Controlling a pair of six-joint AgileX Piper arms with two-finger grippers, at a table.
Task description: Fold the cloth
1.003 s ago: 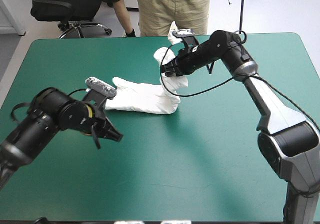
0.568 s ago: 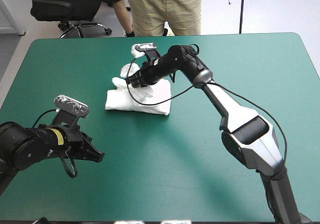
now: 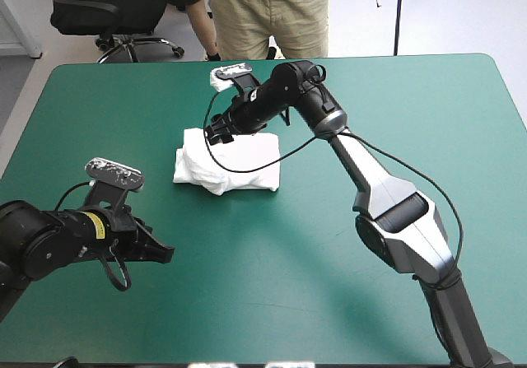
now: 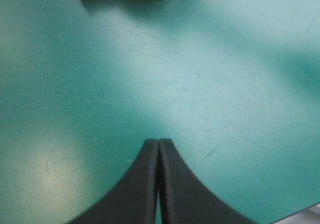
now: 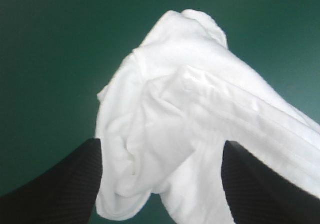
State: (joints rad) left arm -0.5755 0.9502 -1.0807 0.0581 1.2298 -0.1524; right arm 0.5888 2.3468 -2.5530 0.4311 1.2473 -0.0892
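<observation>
My desk [image 3: 395,113], under its teal-green cover, carries the white T-shirt [image 3: 235,166] as a folded bundle a little left of the middle, nearer the far edge than the near one. My right gripper [image 5: 161,143] hangs over the bundle's far left corner with its black fingers [image 5: 65,179] spread wide, a rumpled fold of the shirt lying between and ahead of them. My left gripper [image 4: 159,142] is pressed together into one pointed arch above bare cover near the desk's left front, well apart from the T-shirt, which lies ahead of it.
</observation>
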